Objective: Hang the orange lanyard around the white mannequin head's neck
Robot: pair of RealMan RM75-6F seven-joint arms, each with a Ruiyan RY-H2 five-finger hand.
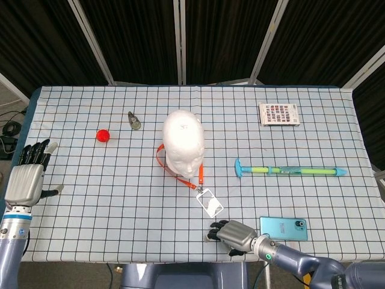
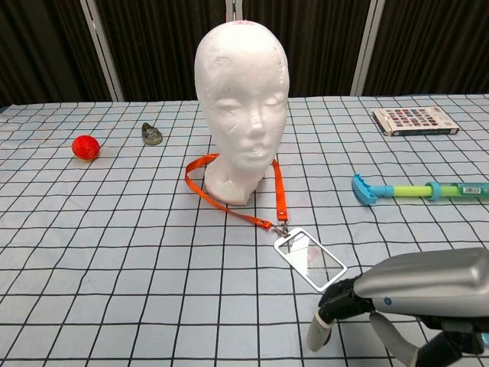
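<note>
The orange fabric lanyard (image 2: 229, 200) lies looped around the base of the white foam mannequin head (image 2: 241, 92) at the middle of the chest view, both strap ends running down and right to a metal clip and a clear plastic badge holder (image 2: 310, 258) flat on the grid-patterned tablecloth (image 2: 114, 252). The loop sits low, on the cloth around the neck's foot rather than up on the neck itself, so the task looks essentially done.

The right hand (image 2: 397, 294) hangs at the lower right of that frame, just below the badge holder and apart from it, holding nothing; its fingers look loosely curled with the tips pointing left and down, past the badge, though I cannot tell for certain how far apart they are. The main risk, as I judge it, is a fingertip catching the badge holder's near corner: a drag there would pull the strap taut and could tip the light foam head or slide the loop off-centre.

The left hand (image 1: 25, 180) shows only in the head view, at the far left edge, spread and empty (the chest view omits it entirely). The head view also shows a teal smartphone (image 1: 283, 229) just right of the right hand, a possible thing to bump. The chest view best reveals the face and how the strap passes behind the neck.
</note>
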